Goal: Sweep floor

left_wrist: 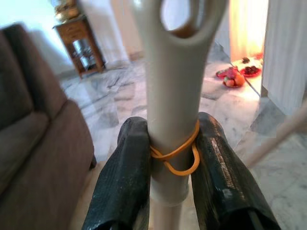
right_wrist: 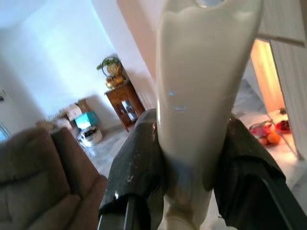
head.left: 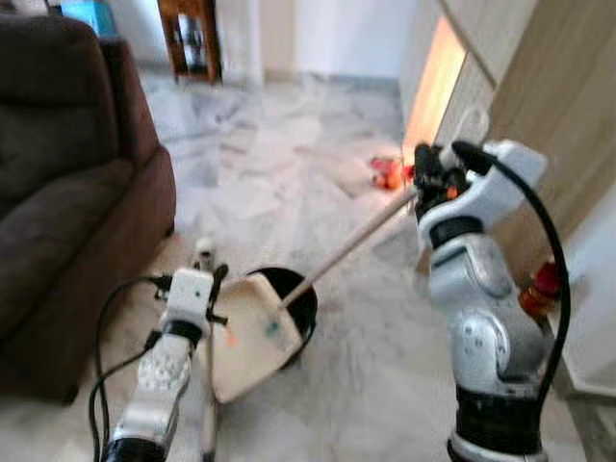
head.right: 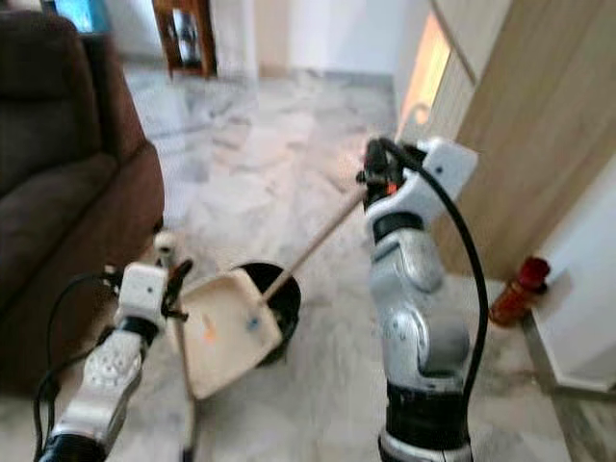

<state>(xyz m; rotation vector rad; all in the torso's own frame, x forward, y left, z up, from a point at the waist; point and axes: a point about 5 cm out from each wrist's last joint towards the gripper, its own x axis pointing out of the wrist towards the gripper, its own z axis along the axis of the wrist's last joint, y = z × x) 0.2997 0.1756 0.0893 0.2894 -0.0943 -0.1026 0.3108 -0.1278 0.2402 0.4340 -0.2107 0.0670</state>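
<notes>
You see the left gripper (left_wrist: 169,158) low at the robot's left, its two black fingers (left_wrist: 125,177) clamped on the upright grey broom handle (left_wrist: 171,96), which carries an orange rubber band (left_wrist: 177,155) just at the fingertips. The cream dustpan (head.left: 245,332) is held tilted above the marble floor (head.left: 289,154), beside the brown sofa (head.left: 67,183). Just behind the pan stands a black bucket, touching the floor. From the pan its pale handle slants up toward the robot's right. The right gripper (right_wrist: 189,158) is raised at the right, its fingers (right_wrist: 139,167) closed around the cream dustpan handle (right_wrist: 201,81) near its top end. Note the wooden cabinet (head.left: 549,96) along the right wall, with a red bottle (head.left: 539,287) on the floor at its foot. Farther off, red and orange objects (head.left: 388,171) lie by a lit doorway; you cannot tell what they are. A wooden side table (head.left: 191,34) stands against the far wall.
</notes>
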